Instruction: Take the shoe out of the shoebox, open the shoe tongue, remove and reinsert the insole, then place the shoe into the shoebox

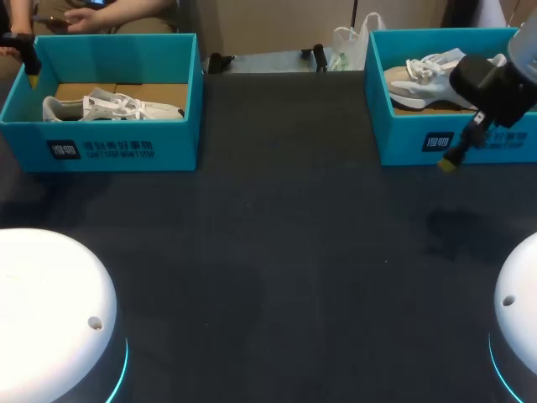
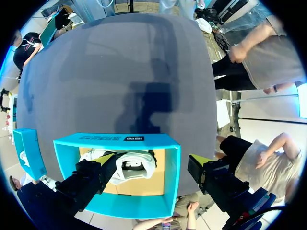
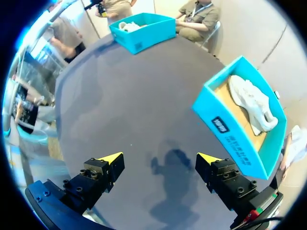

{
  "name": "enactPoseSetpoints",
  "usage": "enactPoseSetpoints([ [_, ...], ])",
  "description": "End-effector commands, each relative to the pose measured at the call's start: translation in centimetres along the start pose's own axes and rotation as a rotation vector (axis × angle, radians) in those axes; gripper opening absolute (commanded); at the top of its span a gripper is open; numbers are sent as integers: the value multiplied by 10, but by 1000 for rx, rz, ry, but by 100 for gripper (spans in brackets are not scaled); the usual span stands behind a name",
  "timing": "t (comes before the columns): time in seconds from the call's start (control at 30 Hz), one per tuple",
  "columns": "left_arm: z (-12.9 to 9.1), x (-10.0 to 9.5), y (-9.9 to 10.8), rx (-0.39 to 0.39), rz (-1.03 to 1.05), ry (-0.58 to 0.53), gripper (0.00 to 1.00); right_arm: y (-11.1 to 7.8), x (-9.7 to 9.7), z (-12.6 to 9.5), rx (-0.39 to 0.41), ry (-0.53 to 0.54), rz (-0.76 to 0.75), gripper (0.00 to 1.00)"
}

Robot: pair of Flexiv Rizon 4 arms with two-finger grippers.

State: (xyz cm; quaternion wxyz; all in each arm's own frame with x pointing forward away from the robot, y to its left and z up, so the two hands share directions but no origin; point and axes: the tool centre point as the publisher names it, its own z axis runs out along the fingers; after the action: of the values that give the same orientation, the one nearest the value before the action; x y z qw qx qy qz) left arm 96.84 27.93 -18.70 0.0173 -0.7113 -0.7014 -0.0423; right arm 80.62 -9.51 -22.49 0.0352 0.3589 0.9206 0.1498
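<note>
While both shoes lie in their boxes, no step looks begun.
Left shoebox (image 1: 126,144): left shoe (image 1: 109,107) inside; left gripper (image 2: 153,160) spread wide above it.
Right shoebox (image 1: 403,138): right shoe (image 1: 428,74) inside; right gripper (image 3: 160,158) spread over the table (image 1: 277,235), near the box.
Outstanding: removal, tongue, insole, return.

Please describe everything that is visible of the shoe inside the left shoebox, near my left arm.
The shoe is a white sneaker with white laces and some grey parts. It lies lengthwise inside the turquoise left shoebox, on its brown cardboard floor, close to the labelled front wall. The left gripper hangs open above it; nothing grips the shoe.
</note>
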Motion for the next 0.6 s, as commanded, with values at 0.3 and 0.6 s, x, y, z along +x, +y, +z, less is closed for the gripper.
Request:
enactPoseSetpoints([
  [0.3,0,0,-1,-2,0,1,100,54,-108,-33,41,-199,402,100],
  [0.6,0,0,-1,-2,0,1,100,54,-108,-33,41,-199,402,100],
])
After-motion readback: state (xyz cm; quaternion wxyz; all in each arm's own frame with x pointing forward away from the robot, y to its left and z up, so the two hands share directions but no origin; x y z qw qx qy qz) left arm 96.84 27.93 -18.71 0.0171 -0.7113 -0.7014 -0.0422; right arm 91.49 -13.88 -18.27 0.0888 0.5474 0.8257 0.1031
